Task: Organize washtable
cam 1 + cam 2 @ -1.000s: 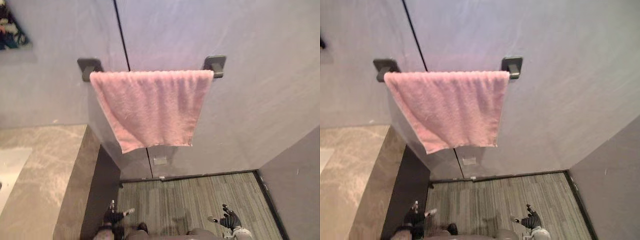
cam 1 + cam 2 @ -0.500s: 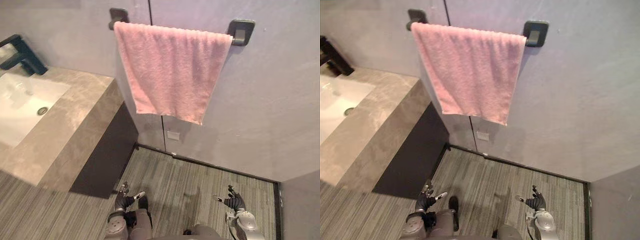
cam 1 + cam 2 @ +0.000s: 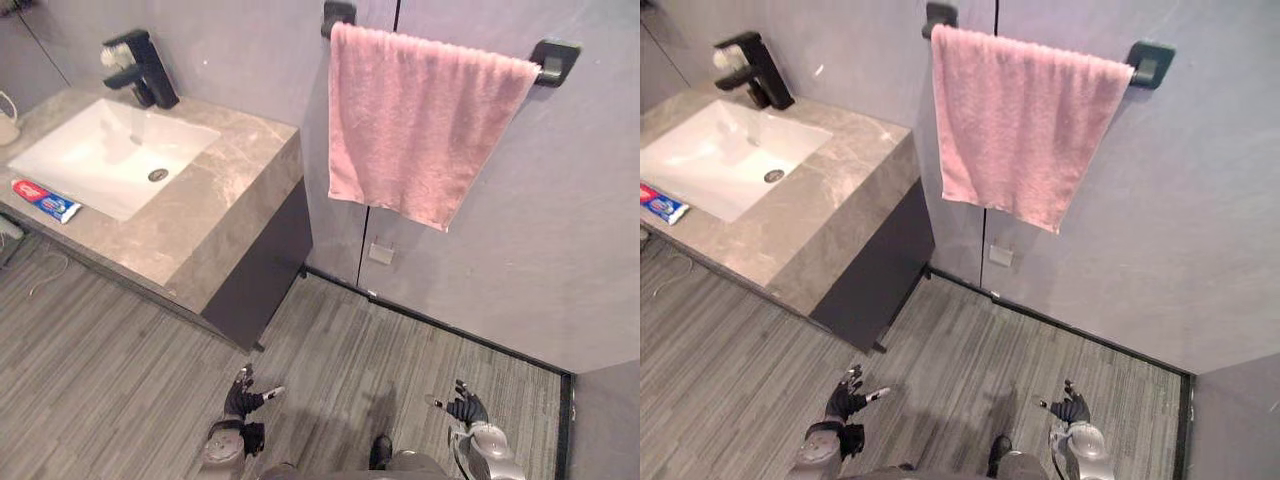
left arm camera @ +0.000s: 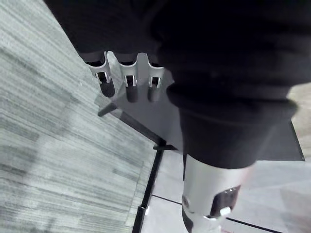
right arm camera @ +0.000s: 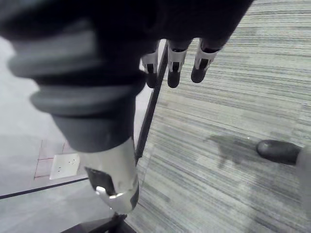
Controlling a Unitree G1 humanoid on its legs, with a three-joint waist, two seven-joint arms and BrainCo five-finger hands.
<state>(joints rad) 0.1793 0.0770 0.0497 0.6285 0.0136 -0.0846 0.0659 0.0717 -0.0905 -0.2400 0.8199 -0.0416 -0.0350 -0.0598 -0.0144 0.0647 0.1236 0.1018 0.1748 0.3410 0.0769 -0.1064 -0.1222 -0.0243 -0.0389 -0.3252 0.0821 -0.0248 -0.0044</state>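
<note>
Bathroom corner: grey striped plank floor [image 3: 120, 330], plain grey walls.

Nearest, low over the floor: left hand [image 3: 243, 398], fingers straight and spread, thumb out to the side, holding nothing. Right hand [image 3: 465, 409] likewise, fingers extended and loose, empty. Both are well apart from the washtable. In the wrist views the left hand's fingers [image 4: 130, 82] show mostly against the dark cabinet, the right hand's mostly over bare floor.

Further on, to the left: washtable [image 3: 210, 215], a grey-brown stone-look top over a dark cabinet [image 3: 262, 265], set against the wall. A white rectangular sink [image 3: 100, 155] is sunk into the top, with its drain [image 3: 157, 175] toward the right side of the basin. A red, white and blue toothpaste tube [image 3: 45, 200] lies flat on the counter along the basin's near edge. A black faucet [image 3: 140, 68] stands at the back, behind the basin.

Farthest, on the wall right of the washtable: a pink towel [image 3: 420, 135] draped over a dark rail [image 3: 556, 60], lower edge slanting. A small wall socket [image 3: 380, 253] sits just below it.
</note>
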